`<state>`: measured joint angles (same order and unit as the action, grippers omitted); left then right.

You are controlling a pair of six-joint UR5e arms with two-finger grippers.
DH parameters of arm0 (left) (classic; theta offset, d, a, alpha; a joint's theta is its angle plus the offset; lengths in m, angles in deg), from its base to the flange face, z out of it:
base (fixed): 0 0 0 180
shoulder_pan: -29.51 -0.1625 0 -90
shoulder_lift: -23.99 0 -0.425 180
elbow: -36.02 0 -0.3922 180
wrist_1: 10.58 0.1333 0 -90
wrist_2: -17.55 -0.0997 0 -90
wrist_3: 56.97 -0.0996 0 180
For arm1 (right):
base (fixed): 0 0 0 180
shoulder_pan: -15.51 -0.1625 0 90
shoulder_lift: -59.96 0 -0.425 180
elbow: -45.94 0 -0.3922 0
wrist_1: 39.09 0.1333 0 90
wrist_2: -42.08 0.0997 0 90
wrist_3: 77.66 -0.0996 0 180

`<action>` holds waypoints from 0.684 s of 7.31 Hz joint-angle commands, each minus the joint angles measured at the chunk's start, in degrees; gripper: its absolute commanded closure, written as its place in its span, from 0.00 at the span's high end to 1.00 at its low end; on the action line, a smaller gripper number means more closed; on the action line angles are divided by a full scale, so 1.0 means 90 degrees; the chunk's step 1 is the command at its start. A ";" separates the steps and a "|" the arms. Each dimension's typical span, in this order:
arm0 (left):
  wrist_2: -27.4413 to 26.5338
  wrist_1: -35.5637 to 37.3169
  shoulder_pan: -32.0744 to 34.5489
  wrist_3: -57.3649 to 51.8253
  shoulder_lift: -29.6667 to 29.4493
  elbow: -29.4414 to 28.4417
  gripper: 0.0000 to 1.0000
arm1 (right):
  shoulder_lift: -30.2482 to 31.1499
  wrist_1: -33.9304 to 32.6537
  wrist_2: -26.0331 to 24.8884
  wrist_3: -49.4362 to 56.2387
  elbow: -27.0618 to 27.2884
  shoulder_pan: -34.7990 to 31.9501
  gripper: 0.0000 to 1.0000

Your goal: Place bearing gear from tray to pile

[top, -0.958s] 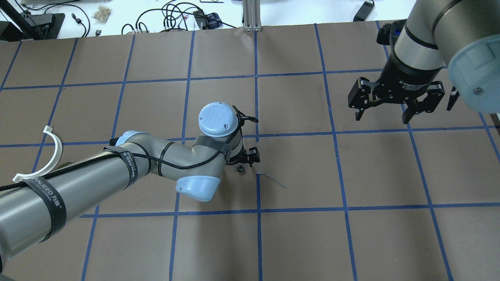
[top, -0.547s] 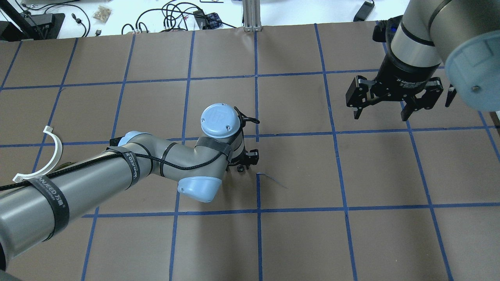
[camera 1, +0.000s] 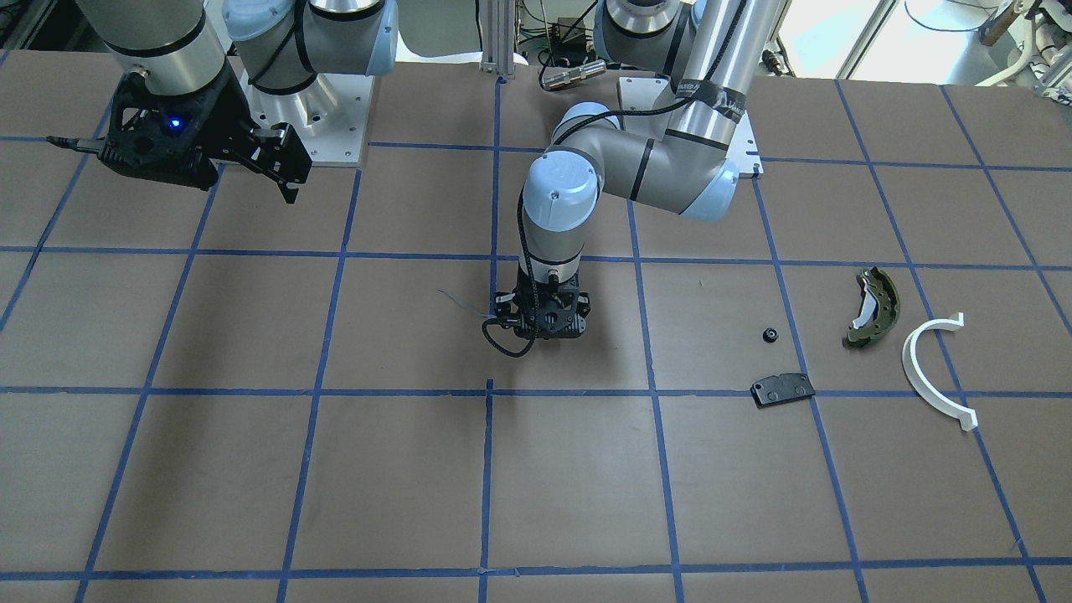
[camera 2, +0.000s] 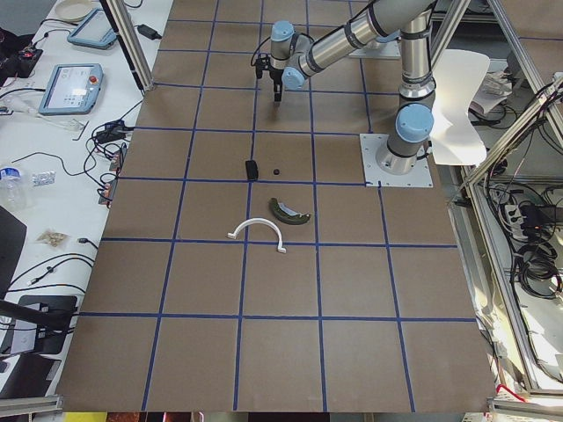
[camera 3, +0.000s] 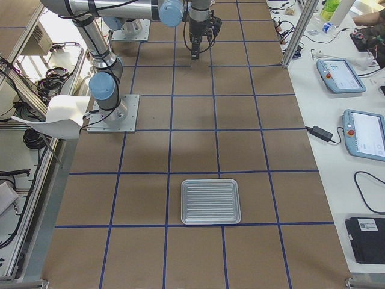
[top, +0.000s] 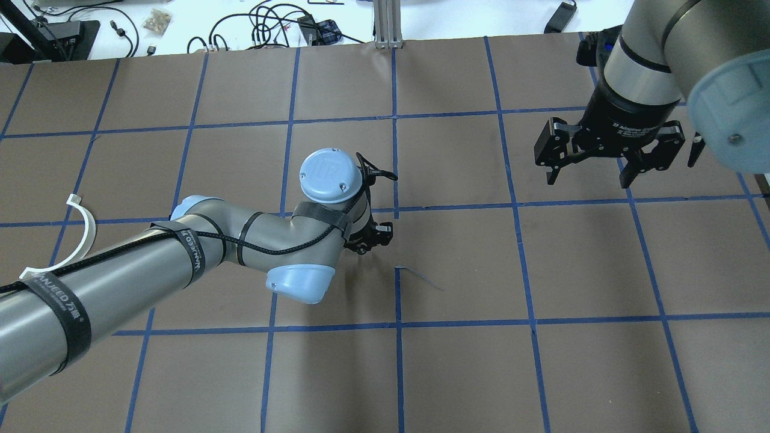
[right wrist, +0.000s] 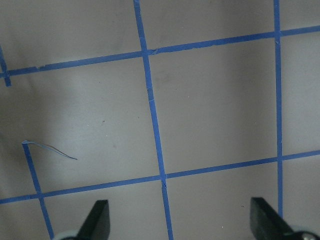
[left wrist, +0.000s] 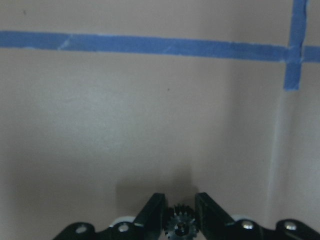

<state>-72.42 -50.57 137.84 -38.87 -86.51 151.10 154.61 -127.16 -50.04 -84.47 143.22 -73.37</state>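
Gear (left wrist: 180, 227): pinched between the left gripper's (camera 1: 543, 325) fingers, over the middle of the tabletop (camera 1: 251, 469).
Pile (camera 1: 871, 310): loose parts well apart from the gear, on the robot's own left.
Right gripper (top: 588, 179): wide, empty, farther from the pile.
Coming move: probably a sideways carry to the left.

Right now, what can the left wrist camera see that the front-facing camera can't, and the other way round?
Only the left wrist view shows the little toothed gear, pinched between the fingers of the left gripper. Only the front-facing view shows the green brake shoe, the white half-ring, the flat black pad and a small black part near them. Both views show the left gripper, the brown table and its blue tape lines.
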 commanded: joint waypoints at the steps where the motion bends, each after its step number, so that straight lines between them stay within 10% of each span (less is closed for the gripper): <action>1: -0.0003 -0.0245 -0.1044 -0.1582 0.0303 0.0006 0.00 | 0.0010 0.0108 -0.0009 -0.0006 0.0002 0.0002 1.00; 5: -0.0443 -0.0304 -0.3759 -0.4464 0.0763 0.0767 0.00 | 0.0010 0.0099 -0.0019 0.0004 0.0002 -0.0008 1.00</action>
<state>-75.60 -53.26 111.41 -70.10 -80.78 156.25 154.77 -126.00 -50.20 -84.57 143.24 -73.51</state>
